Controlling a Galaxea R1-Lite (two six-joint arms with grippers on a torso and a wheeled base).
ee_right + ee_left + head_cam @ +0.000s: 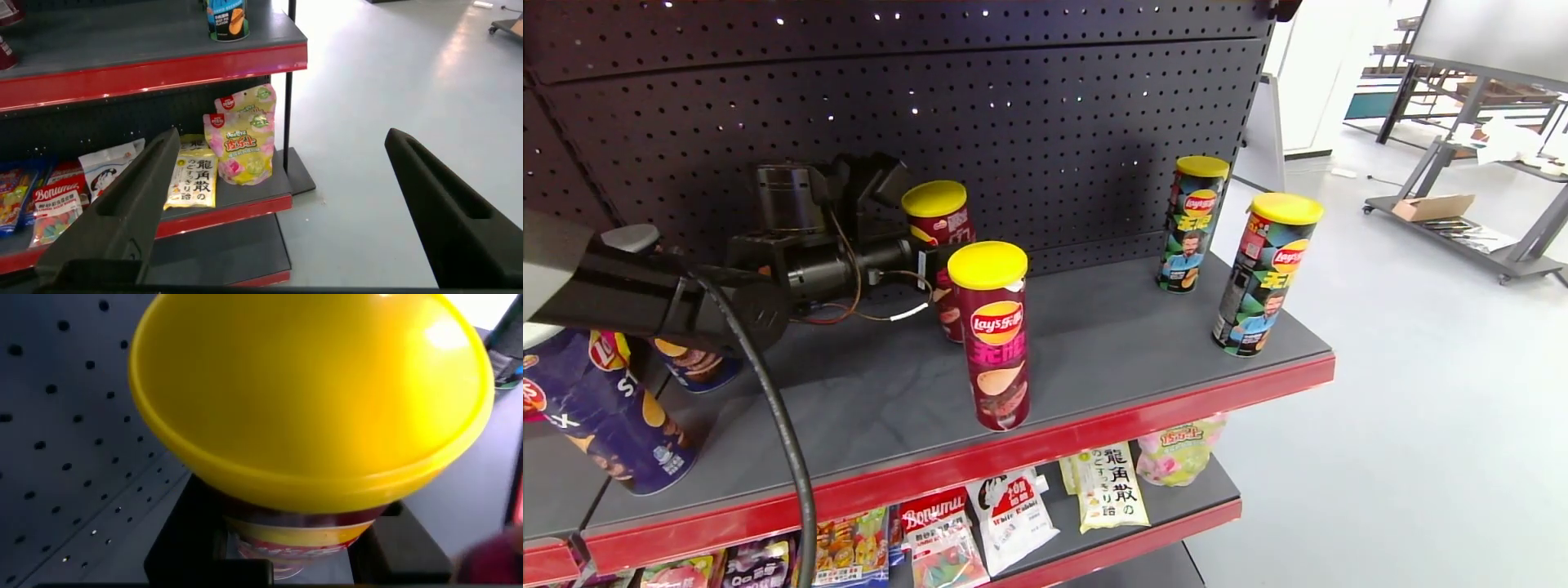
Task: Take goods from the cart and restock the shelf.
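Two maroon crisp tubes with yellow lids matter here: the front can [995,335] stands upright near the red lip of the shelf [1094,351], and the held can [939,237] sits just behind it and slightly to its left, close to the pegboard [1054,122]; the left end effector [931,265] is clamped on the held can's body below the lid, dark pads on either side of it in the left wrist view; whether its base already meets the shelf I cannot tell, since the front can hides it; the step in hand looks like setting this tube down in the back row, so it should be kept plumb, lowered until the base bears flat, and released by opening sideways without brushing the front can; both tubes are tall, narrow cylinders, probably light card with a glossy printed wrap and a smooth, slightly domed plastic lid, so they tip easily and a hard squeeze could dent them; the shelf deck is matt grey and flat; the green-black cans [1188,224], well to the right of the front can, leave open deck between; the right end effector [283,137] hangs spread wide and empty, lower than the front can, facing the soft snack bags [245,135].
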